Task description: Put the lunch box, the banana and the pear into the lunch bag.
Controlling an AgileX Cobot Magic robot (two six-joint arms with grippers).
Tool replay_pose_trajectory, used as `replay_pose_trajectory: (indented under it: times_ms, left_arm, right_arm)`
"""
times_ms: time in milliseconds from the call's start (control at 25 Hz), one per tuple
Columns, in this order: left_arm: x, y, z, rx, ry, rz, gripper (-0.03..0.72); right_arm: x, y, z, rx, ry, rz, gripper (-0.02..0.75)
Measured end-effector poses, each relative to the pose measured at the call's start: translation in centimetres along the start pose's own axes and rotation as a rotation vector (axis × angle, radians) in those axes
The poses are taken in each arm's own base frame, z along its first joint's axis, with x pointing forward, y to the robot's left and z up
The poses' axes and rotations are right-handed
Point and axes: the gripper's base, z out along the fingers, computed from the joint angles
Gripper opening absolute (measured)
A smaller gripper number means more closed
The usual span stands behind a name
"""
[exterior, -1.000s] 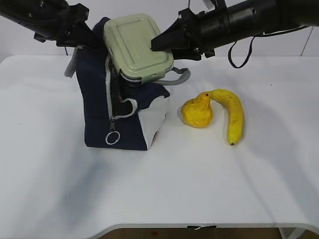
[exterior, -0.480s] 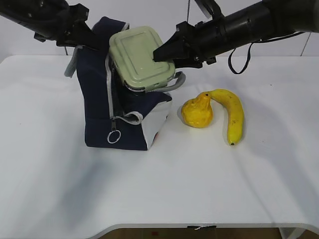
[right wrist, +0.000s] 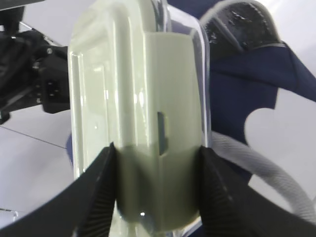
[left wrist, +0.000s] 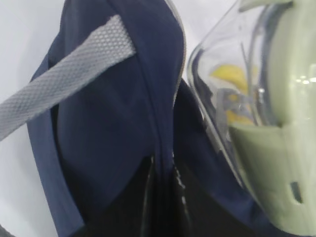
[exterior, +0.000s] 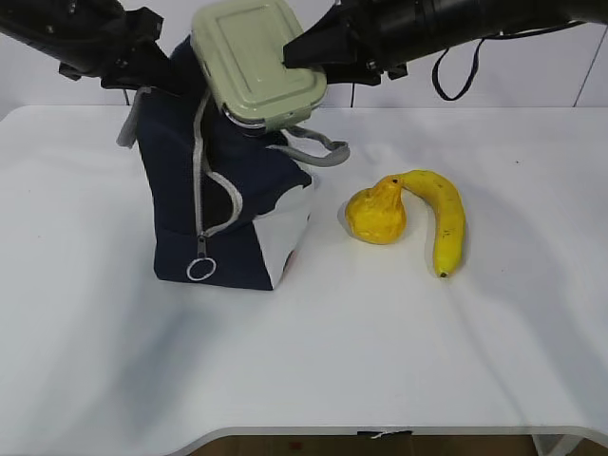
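The navy lunch bag [exterior: 228, 204] stands at the left of the table, its mouth open upward. My left gripper [exterior: 142, 68] is shut on the bag's top edge and holds it up; in the left wrist view the navy fabric [left wrist: 106, 123] is pinched between the dark jaws [left wrist: 163, 182]. My right gripper [exterior: 302, 55] is shut on the lunch box [exterior: 256, 62] with its sage-green lid, tilted just above the bag's mouth. In the right wrist view both fingers [right wrist: 98, 197] clamp the box [right wrist: 138, 94]. The pear [exterior: 375, 215] and banana [exterior: 443, 217] lie touching on the table to the right.
A grey webbing handle [exterior: 318, 150] hangs off the bag's right side toward the pear. The zipper's ring pull [exterior: 201, 270] dangles on the bag's front. The white table [exterior: 380, 351] reaches to the front edge. The left arm [right wrist: 29, 69] shows beyond the box.
The lunch box dipped toward the bag's mouth, then rose and shifted left. The bag's top stayed at the same height and the bag moved slightly left. Pear and banana have not moved.
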Motion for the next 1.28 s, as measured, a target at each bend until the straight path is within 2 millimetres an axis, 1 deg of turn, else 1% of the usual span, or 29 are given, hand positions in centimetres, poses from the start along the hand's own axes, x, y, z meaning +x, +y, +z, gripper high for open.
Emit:
replay_pose_trajectory:
  times_ms: [240,440,640,800,1120,1280]
  left_arm:
    - [0.2,-0.2,0.0,0.017,0.026,0.019,0.048]
    - [0.2,-0.3,-0.4,0.017,0.025,0.039,0.048]
    - [-0.4,-0.8,-1.0,0.022,0.006,0.058,0.048]
    - [-0.4,-0.8,-1.1,0.023,0.009,0.060,0.048]
    - [-0.4,-0.9,-1.1,0.038,0.008,0.049,0.047]
    - [-0.4,-0.9,-1.1,0.041,0.009,0.048,0.047]
  right_arm:
    - [-0.6,1.6,-1.0,-0.016,-0.008,-0.021,0.358]
    - [-0.8,2.3,-1.4,-0.022,-0.012,-0.031,0.358]
    - [-1.0,2.8,-1.6,-0.038,-0.025,-0.029,0.358]
    - [-1.3,3.5,-2.1,-0.052,-0.039,-0.033,0.358]
    - [-1.4,3.7,-2.0,-0.059,-0.043,-0.031,0.358]
    - [-1.1,3.0,-1.5,-0.061,-0.034,-0.016,0.358]
